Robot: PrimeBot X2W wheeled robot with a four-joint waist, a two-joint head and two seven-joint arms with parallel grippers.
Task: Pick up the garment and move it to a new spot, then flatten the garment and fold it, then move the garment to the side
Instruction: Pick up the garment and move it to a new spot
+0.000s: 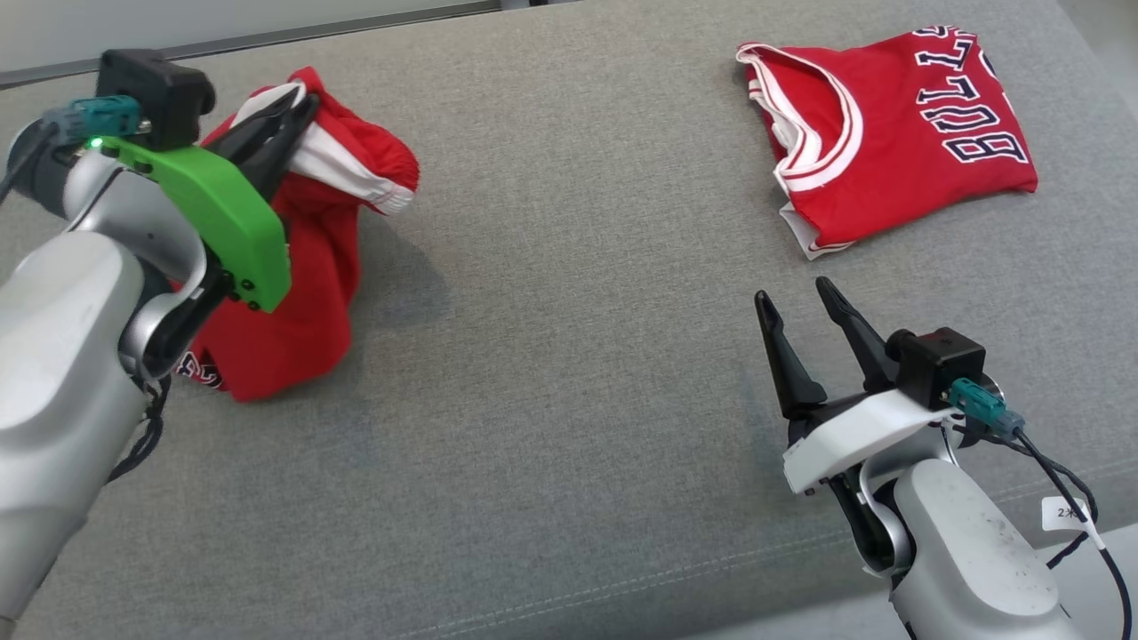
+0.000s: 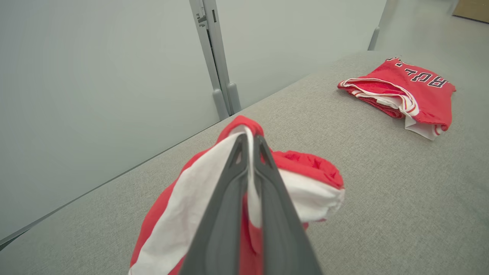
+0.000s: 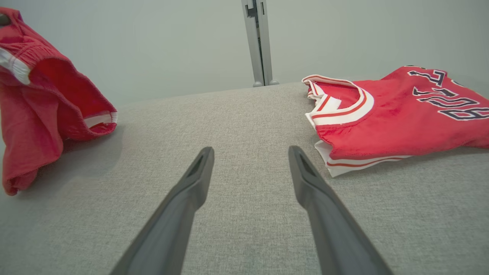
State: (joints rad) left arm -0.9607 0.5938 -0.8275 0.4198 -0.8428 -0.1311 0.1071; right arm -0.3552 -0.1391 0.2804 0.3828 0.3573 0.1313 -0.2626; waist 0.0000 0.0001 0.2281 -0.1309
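Note:
A red garment with white trim hangs bunched from my left gripper, which is shut on its waistband at the far left of the grey surface. Its lower end rests on the fabric. In the left wrist view the two dark fingers pinch the white band of the garment. The garment also hangs at the left of the right wrist view. My right gripper stands open over bare surface at the lower right, with nothing between its fingers.
A folded red jersey with dark lettering lies at the far right of the grey upholstered surface. It appears again as the jersey and the jersey. A pale wall with a grey post runs behind the surface.

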